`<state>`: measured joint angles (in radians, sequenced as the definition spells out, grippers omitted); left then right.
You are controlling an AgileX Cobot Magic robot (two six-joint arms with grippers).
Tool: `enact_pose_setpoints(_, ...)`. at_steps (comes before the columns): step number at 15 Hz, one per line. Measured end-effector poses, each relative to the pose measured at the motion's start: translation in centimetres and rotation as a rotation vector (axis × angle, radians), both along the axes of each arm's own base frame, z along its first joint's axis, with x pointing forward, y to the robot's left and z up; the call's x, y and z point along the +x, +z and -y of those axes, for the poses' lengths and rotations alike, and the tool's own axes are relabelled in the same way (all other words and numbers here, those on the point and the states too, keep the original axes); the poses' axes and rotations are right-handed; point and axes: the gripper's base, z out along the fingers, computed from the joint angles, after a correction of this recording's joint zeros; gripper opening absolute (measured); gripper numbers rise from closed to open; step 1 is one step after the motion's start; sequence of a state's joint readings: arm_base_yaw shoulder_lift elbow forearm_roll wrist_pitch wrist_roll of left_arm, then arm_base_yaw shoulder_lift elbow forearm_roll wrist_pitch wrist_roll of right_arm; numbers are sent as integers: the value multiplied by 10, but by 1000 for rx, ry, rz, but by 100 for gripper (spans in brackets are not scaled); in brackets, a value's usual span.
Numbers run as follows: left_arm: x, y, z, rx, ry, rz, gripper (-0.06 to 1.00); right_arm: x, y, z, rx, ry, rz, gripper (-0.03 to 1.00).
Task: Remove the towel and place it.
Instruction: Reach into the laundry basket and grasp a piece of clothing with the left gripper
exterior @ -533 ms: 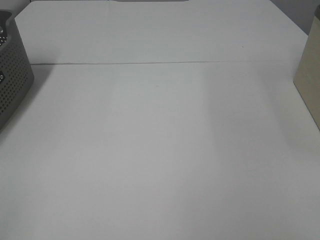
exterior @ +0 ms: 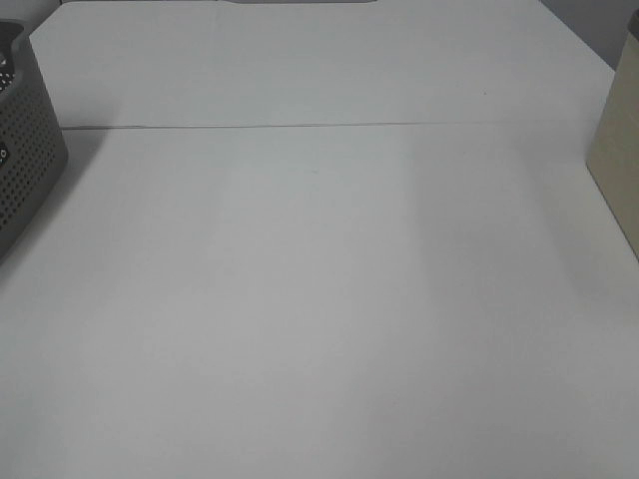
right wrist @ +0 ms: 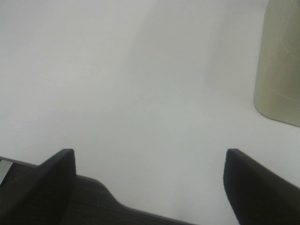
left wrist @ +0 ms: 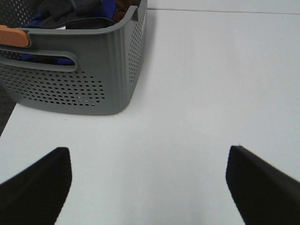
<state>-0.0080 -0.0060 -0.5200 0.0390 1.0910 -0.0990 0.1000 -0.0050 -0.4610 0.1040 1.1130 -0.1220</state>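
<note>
The left gripper [left wrist: 147, 154] and the right gripper [right wrist: 149, 152] have jaws spread wide, holding nothing, above the white table [exterior: 319, 299]. The towel [left wrist: 63, 13] lies bunched in the gray perforated basket [exterior: 25, 170] at 9 o'clock of the table. A beige container [exterior: 614, 150] stands at 3 o'clock.

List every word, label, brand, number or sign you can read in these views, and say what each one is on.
No text can be read in any view.
Grey perforated basket: plain walls, no brand or label showing.
Bundled cloths inside it: no legible tag.
Beige container: blank, faint lines only.
White table: no markings.
</note>
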Motion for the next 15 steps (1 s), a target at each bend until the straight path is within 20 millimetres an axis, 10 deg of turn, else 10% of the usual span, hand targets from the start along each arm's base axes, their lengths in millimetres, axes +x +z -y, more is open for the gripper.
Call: enact_pose_setpoints(15, 0, 0, -1, 65, -18, -2, 99, 0, 0, 0, 0, 0, 0, 82)
